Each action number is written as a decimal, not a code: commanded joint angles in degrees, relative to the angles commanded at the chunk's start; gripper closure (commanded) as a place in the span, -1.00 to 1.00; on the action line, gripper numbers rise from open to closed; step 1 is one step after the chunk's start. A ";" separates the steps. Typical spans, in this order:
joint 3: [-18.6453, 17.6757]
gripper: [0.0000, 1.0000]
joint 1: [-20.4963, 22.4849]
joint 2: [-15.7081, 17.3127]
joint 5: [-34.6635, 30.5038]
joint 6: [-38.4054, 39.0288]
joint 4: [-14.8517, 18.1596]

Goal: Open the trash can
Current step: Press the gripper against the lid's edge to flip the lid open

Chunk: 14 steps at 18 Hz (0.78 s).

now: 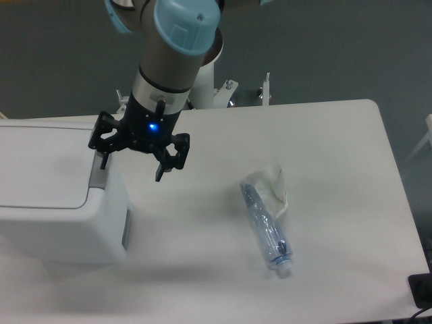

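White plastic fills the 9 o'clock side of the view: the bin (pixel 57 202) sits at the left edge of the tabletop (pixel 324 155), boxy with rounded corners, its flat lid (pixel 40 165) down and level with the rim. A grey tab (pixel 98 177) shows at the lid's right edge, on the side that faces the middle of the tabletop.

The arm (pixel 172 61) comes in from 12 o'clock, grey with pale blue joint caps, and carries a black hand (pixel 132 166) lit by a small blue light on its body. The hand hangs just at the bin's upper right corner — its fingers are spread apart, holding nothing. One finger (pixel 103 156) points down right over the grey tab; whether it touches the tab cannot be told from this angle. The other finger (pixel 163 169) hangs beyond the bin's side, over bare tabletop.

Toward 4 o'clock from the hand, well apart from the bin, a crushed clear bottle (pixel 265 226) lies on its side. Its cap end points toward 5 o'clock, and a crumpled flap of clear plastic curls off its upper end toward 1 o'clock.

At 12 o'clock, behind the tabletop's far edge, the arm's white base (pixel 206 84) stands with some metal brackets (pixel 264 91) beside it. A dark object (pixel 422 290) shows at the 5 o'clock corner — too cut off to make out.
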<state>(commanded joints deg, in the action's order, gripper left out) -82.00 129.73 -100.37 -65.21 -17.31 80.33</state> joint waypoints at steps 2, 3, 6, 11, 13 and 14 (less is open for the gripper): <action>0.00 -1.00 -0.09 -0.18 0.00 0.00 -0.09; 0.00 -1.00 -0.09 -0.35 -0.09 0.00 -0.18; 0.00 -1.00 0.00 -0.53 -0.18 0.00 -0.35; -0.09 -1.00 -0.09 -0.97 -0.18 0.00 -0.53; -0.52 -1.00 -0.09 -0.88 -0.18 0.00 -0.44; -0.70 -1.00 -0.09 -0.79 -0.18 0.00 -0.53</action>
<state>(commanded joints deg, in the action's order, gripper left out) -82.70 129.64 -101.16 -65.39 -17.31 79.81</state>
